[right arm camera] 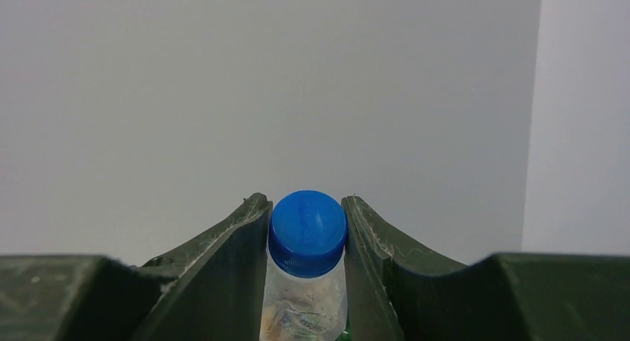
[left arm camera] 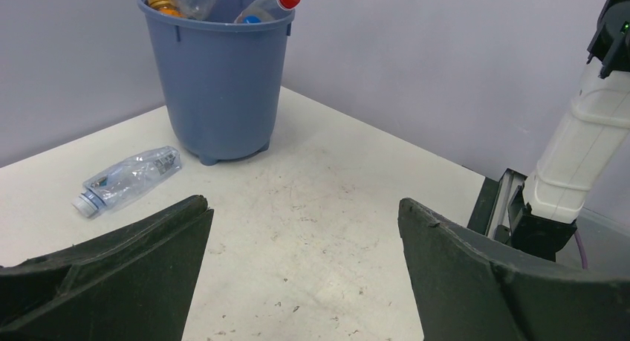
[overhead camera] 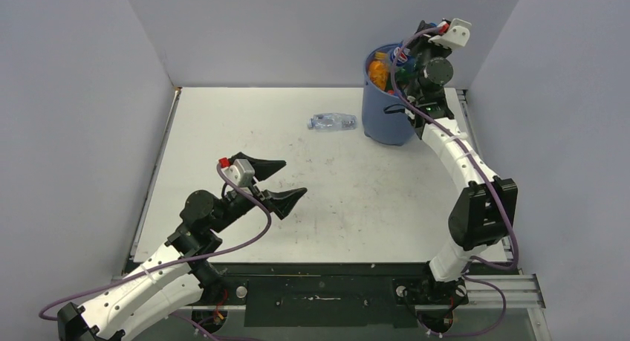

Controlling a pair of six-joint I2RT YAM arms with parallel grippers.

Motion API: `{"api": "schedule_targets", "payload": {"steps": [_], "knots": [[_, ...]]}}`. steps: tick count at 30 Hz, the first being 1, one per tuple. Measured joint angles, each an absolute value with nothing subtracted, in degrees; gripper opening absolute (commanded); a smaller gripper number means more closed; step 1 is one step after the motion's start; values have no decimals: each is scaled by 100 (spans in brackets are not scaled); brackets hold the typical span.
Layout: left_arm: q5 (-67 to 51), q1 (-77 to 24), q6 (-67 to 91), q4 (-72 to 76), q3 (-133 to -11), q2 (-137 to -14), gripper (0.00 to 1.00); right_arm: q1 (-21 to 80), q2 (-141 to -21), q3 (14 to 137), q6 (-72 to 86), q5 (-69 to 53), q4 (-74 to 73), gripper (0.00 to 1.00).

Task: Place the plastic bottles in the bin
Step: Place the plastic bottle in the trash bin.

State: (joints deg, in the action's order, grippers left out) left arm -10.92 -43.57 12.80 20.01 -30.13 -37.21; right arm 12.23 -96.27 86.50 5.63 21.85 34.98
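Above the bin [overhead camera: 386,122], already holding several bottles [left arm camera: 264,5], the right gripper [right arm camera: 305,207] clamps a blue-capped bottle [right arm camera: 306,270]. One crushed bottle [overhead camera: 332,122] lies on the table [overhead camera: 356,207], not yet binned; the left gripper [overhead camera: 295,178] stands wide open.

Lab test cell, plain grey walls [overhead camera: 297,29], scuffed white table [overhead camera: 356,207], robot arms [overhead camera: 449,149]

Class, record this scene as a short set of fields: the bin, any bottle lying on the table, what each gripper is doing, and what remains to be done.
bin: blue, upright, far right of the table; several bottles inside
loose bottle: one clear bottle, on its side, just left of the bin, not touching it
right gripper: shut on a blue-capped bottle, up at the bin's mouth
left gripper: open, empty, above the table's near left
remaining: release the held bottle; fetch the lying one
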Motion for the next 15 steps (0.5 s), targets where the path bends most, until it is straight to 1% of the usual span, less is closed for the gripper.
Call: {"api": "schedule_targets", "payload": {"steps": [7, 15], "knots": [[-1092, -4359, 1280, 2001, -3011, -3691, 96, 1649, -9356, 8735, 434, 2008, 3507, 5], [-1092, -4423, 1247, 1999, -3011, -3704, 96, 1535, -9279, 8591, 209, 2307, 3594, 5]]}}
